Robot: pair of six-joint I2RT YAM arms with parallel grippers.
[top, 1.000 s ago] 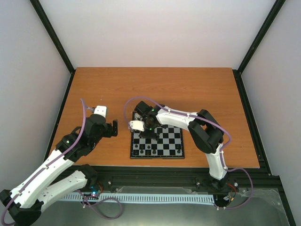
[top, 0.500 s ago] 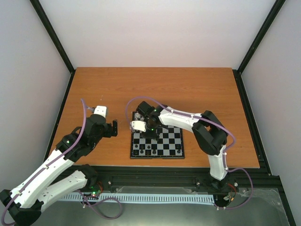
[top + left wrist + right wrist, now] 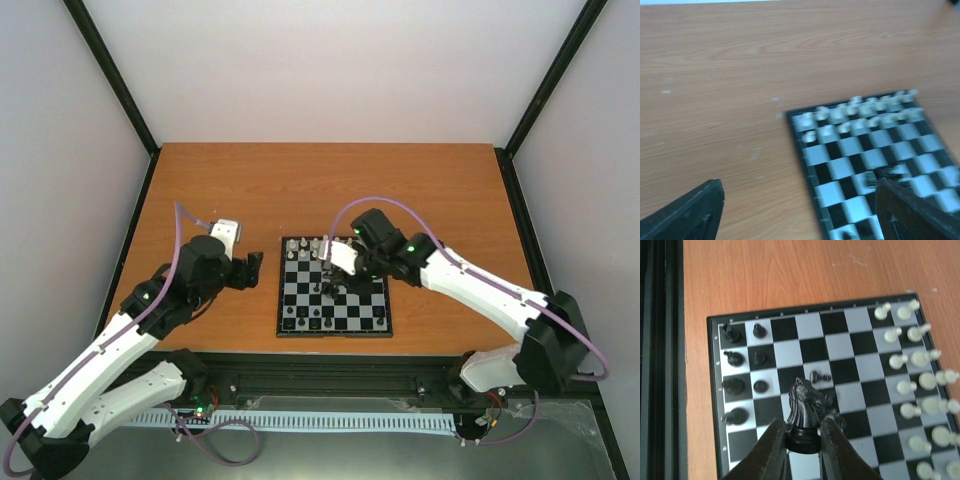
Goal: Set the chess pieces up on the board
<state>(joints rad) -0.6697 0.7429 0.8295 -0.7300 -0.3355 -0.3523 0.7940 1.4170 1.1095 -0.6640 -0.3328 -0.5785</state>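
Observation:
The board (image 3: 334,333) lies at the table's near middle. White chess pieces (image 3: 304,247) fill part of its far rows, black ones (image 3: 314,319) part of its near rows. My right gripper (image 3: 336,283) hangs over the board's middle. In the right wrist view this gripper (image 3: 803,436) is shut on the base of an upright black knight (image 3: 803,407). Under it, loose black pieces (image 3: 819,376) lie on middle squares. Standing black pieces (image 3: 734,359) are at the left, white ones (image 3: 915,390) at the right. My left gripper (image 3: 250,268) stands open just left of the board, empty (image 3: 799,187), with the blurred board (image 3: 840,167) ahead.
The orange wooden table (image 3: 330,185) stretches behind and beside the board. A black frame rail (image 3: 380,365) runs along the near edge, close to the board's near rim (image 3: 660,365). White walls with black posts enclose the table.
The right arm swung from reaching over the board's left side to coming in from the right, and its gripper shut on the black knight. The left gripper shifted right toward the board.

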